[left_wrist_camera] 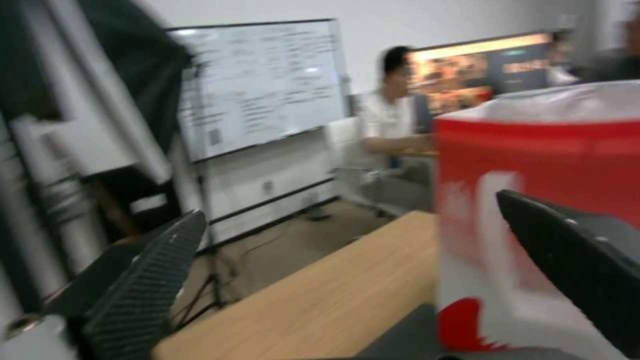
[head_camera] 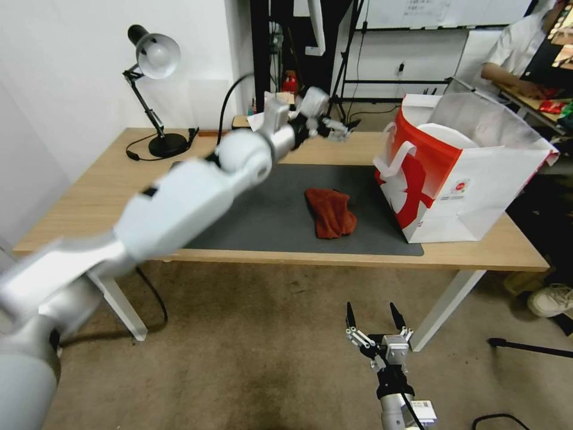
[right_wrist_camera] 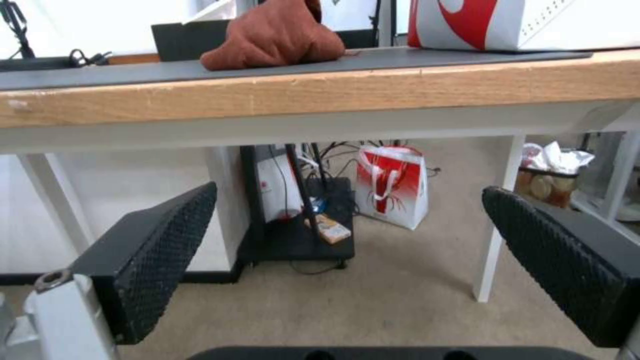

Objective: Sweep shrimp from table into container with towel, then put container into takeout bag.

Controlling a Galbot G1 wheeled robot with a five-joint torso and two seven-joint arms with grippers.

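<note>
Crumpled rust-red towel (head_camera: 331,213) lies left of the boxy paper takeout bag (head_camera: 471,179); left gripper (head_camera: 341,127) and right gripper (head_camera: 378,316) spread, empty.

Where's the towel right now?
In the head view the towel lies crumpled on the dark mat of the table, just left of the takeout bag, with neither gripper touching it.

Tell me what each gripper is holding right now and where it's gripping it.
Nothing is held. The left gripper is open in the air above the table, near the takeout bag. The right gripper is open below the table edge.
</note>
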